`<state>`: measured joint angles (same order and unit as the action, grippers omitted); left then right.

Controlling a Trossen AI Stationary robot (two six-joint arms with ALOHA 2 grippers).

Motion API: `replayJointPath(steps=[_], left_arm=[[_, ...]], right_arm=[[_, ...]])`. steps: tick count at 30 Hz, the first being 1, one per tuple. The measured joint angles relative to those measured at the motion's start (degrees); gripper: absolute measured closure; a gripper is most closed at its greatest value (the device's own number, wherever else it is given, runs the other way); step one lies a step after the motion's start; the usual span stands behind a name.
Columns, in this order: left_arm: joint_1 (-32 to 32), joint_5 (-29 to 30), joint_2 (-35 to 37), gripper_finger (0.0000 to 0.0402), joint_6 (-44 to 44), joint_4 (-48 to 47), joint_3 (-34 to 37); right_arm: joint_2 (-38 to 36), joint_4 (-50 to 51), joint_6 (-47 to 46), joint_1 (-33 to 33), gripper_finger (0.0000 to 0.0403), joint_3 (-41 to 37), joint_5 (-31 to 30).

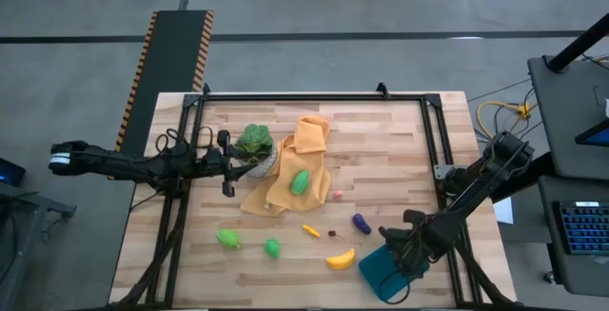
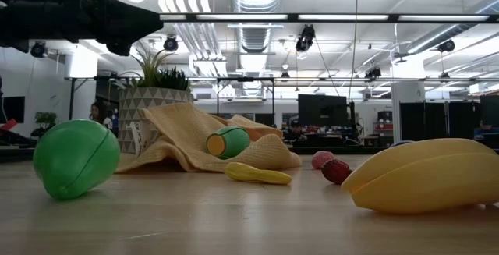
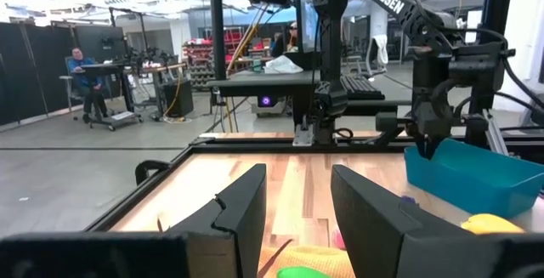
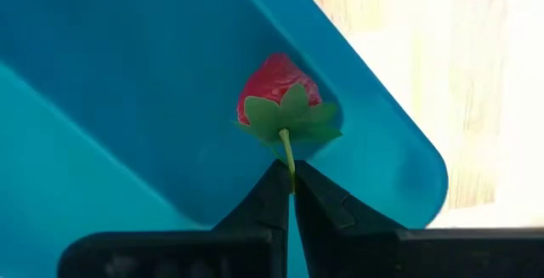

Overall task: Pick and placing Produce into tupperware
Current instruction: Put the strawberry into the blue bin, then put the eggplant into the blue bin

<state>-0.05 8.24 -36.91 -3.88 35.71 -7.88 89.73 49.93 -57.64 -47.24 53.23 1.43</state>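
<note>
My right gripper (image 4: 291, 184) points down over the teal tupperware (image 1: 383, 271) at the table's near right corner, shut on a small red strawberry (image 4: 276, 82) that hangs inside it. My left gripper (image 3: 297, 218) is open and level at the table's left, beside the potted plant (image 1: 254, 143). One green piece (image 1: 300, 182) lies on the orange cloth (image 1: 285, 173). Two more green pieces (image 1: 227, 238) (image 1: 272, 247), a banana (image 1: 341, 259), an eggplant (image 1: 362, 223), an orange-yellow piece (image 1: 311, 230) and tiny red ones (image 1: 337, 195) lie on the wood. My right gripper pinches the strawberry's thin green stem (image 4: 288, 155) at its free end, between the very tips of its two fingers. The fingers come from above, pointing down. The strawberry hangs below them, leaf crown up, over the tupperware's floor (image 4: 127, 74); whether it touches the floor I cannot tell.
A black frame rail (image 1: 314, 98) runs round the table's far and side edges. The plant pot and the bunched cloth fill the table's middle left. Bare wood (image 1: 381, 149) lies at the far right. The tupperware stands right at the table's near edge.
</note>
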Motion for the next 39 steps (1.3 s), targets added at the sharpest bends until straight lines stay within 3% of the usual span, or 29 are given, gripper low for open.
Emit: replayJointPath(steps=[10, 30, 35, 39], left_arm=[[0.0, 0.0, -0.2, 0.0281, 0.0, -0.2, 0.0], [0.0, 0.0, -0.2, 0.0281, 0.0, -0.1, 0.0], [0.0, 0.0, -0.2, 0.0281, 0.1, -0.1, 0.0], [0.0, 0.0, -0.1, 0.0281, 0.1, -0.1, 0.0]], right_arm=[[0.4, -0.4, -0.2, 0.0, 0.0392, 0.0, 0.0], [-1.7, 2.4, -0.3, 0.1, 0.0329, 2.0, -0.2], [-5.8, 2.5, 1.1, 0.1, 0.0324, 5.7, -8.4], [-9.8, 2.2, 5.2, 0.1, 0.0324, 9.0, -22.2]])
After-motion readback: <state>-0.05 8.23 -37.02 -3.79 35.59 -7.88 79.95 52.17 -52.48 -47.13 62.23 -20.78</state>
